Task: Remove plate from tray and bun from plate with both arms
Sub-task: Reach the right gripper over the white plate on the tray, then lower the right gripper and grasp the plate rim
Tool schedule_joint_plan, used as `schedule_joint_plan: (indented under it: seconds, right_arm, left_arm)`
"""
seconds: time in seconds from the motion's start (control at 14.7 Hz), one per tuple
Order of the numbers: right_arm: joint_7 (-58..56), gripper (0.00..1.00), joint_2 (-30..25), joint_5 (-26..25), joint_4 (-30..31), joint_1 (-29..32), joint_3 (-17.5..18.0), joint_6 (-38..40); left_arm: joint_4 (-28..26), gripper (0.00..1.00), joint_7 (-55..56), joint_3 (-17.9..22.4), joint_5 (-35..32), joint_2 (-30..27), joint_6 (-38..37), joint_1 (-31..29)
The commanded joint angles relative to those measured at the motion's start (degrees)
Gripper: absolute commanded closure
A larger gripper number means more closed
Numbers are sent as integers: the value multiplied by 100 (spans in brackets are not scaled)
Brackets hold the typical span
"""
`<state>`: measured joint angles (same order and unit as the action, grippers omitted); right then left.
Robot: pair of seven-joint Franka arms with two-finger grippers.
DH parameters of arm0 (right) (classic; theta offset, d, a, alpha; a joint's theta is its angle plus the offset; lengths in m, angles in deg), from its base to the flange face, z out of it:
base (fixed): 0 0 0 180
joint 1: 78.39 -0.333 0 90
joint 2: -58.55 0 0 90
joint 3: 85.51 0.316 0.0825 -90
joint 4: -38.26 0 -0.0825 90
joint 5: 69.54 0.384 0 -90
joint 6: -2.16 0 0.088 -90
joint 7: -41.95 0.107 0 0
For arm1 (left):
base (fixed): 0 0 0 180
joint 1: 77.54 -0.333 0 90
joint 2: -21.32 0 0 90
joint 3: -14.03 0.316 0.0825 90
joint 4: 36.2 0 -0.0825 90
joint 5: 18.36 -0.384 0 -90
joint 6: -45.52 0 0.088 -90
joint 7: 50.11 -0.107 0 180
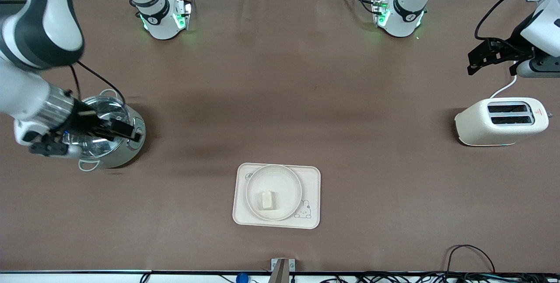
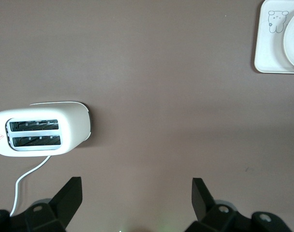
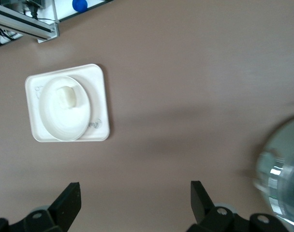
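You had the plate [image 1: 274, 192] sitting on the rabbit-print tray [image 1: 276, 195], which lay on the brown bench [image 1: 280, 99] near the front camera's edge, about midway between the two arms' ends. The plate covered most of the tray, leaving the rabbit drawing showing at one corner. The bun [image 1: 267, 200] lay in the plate, a little off its centre toward the front camera. The right wrist view showed the same stack: plate [image 3: 65, 108] on tray [image 3: 67, 102], bun [image 3: 67, 96] inside it.

Your right tool [image 1: 107, 129] hung over the steel pot [image 1: 107, 132] at the right arm's end of the bench. Its fingers [image 3: 68, 203] stood spread wide apart with nothing between them, and a blurred edge of the pot's lid [image 3: 282, 174] showed beside them in the right wrist view.

Your left tool [image 1: 481, 57] was up over the left arm's end of the bench, above bare cloth and farther from the front camera than the white two-slot toaster [image 1: 502, 121]. Its fingers [image 2: 69, 195] were likewise spread wide and empty. The left wrist view caught the toaster [image 2: 40, 134] with its white cord trailing from it, and a corner of the tray [image 2: 270, 43] with the plate's rim [image 2: 293, 41] at the frame's edge.

Both tools were well apart from the plate and bun.
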<state>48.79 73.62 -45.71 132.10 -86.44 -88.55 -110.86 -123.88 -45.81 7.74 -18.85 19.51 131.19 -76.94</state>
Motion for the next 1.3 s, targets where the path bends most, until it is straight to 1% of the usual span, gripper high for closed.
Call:
schedule_joint_plan:
  seconds: [0.0, 0.2, 0.27, 0.41, 0.48, 0.55, 0.68, 0.82, 0.89, 0.95, 1.02, 1.16, 1.23]
  right_arm:
    - [596, 0, 810, 332, -550, -380, -38, -290]
    - [1553, 0, 1601, 306, -1226, -942, -38, -352]
    - [1739, 0, 1839, 324, -1358, -1118, -38, -562]
    - [2057, 0, 2243, 324, -1438, -1504, -29, -1359]
    - [2119, 0, 2576, 315, -1561, -1767, -38, -1851]
    - [2145, 0, 2875, 298, -1753, -1935, -47, -2117]
    - [2260, 0, 3412, 289, -2053, -2007, -47, -2329]
    - [2251, 2, 3834, 289, -2377, -2086, -47, -2672]
    - [2242, 3, 4028, 289, -2632, -2069, -47, -2673]
    - [2234, 6, 4160, 289, -2860, -2008, -47, -2630]
    - [2216, 11, 4274, 280, -2984, -2007, -47, -2638]
    - [2155, 25, 4485, 271, -3143, -1990, -56, -2690]
    - [2085, 36, 4539, 271, -3153, -1981, -56, -2725]
  left_arm:
    - [127, 0, -53, -12, -83, 75, -15, 28]
    - [163, 0, -53, -12, -83, 75, -15, 28]
    - [163, 0, -53, -21, -92, 75, -15, 28]
    - [163, 0, -53, -21, -83, 75, -7, 28]
    - [163, 0, -53, -21, -83, 92, -15, 28]
    - [171, 0, -53, -21, -83, 110, -15, 28]
    - [163, 0, -53, -21, -83, 110, -15, 28]
    - [163, 0, -62, -21, -83, 119, -15, 28]
    - [163, 0, -62, -21, -83, 119, -7, 28]
    - [171, 0, -62, -21, -83, 110, -7, 28]
    - [163, 0, -62, -21, -83, 110, -15, 28]
    - [171, 0, -62, -21, -83, 119, -15, 28]
    - [171, 0, -62, -21, -83, 110, -15, 28]
